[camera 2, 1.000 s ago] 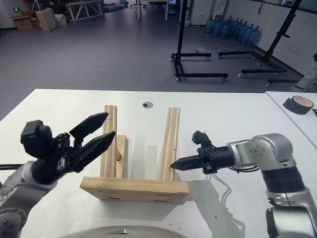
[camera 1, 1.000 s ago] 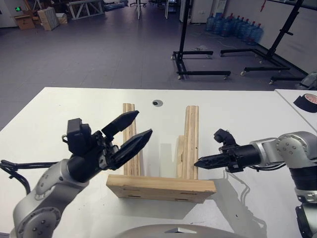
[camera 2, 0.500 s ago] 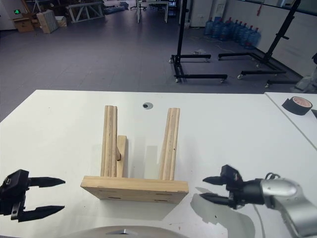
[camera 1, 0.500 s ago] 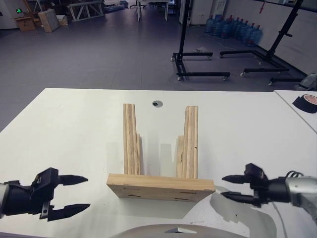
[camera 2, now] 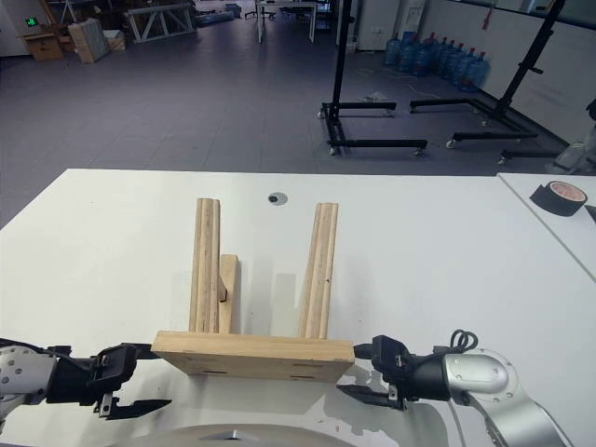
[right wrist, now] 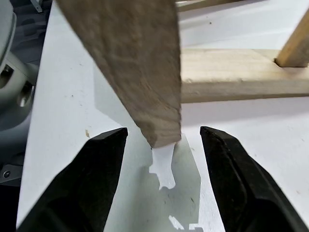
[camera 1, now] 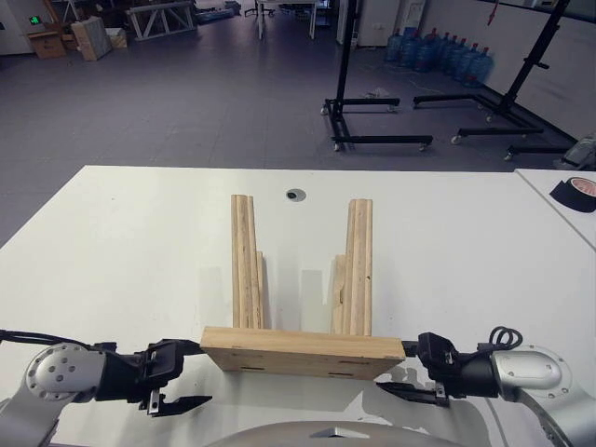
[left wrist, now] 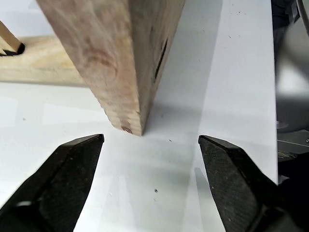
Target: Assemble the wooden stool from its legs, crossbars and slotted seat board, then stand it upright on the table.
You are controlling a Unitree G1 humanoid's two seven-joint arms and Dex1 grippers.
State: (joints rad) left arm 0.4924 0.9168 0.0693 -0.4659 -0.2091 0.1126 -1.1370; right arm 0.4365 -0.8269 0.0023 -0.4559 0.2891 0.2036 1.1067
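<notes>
The wooden stool lies on its side on the white table (camera 1: 121, 242). Its slotted seat board (camera 1: 303, 352) stands on edge near the front, and the legs (camera 1: 244, 261) (camera 1: 360, 265) point away from me, with short wooden pieces along their inner sides. My left gripper (camera 1: 189, 374) is open low at the board's left end, a finger on either side of the corner (left wrist: 120, 63). At the board's right end my right gripper (camera 1: 402, 368) is open too, its fingers (right wrist: 104, 164) straddling that end (right wrist: 145, 72). Neither gripper holds anything.
A round grommet hole (camera 1: 296, 194) lies in the table beyond the legs. A black tape roll (camera 1: 575, 193) sits on a second table at the far right. Black wheeled stands (camera 1: 377, 102) are on the floor behind. The table's front edge is close in front of the board.
Both arms dropped from beside the stool's legs to the table surface at the two ends of the seat board. The right gripper went from shut to open. The stool has not moved.
</notes>
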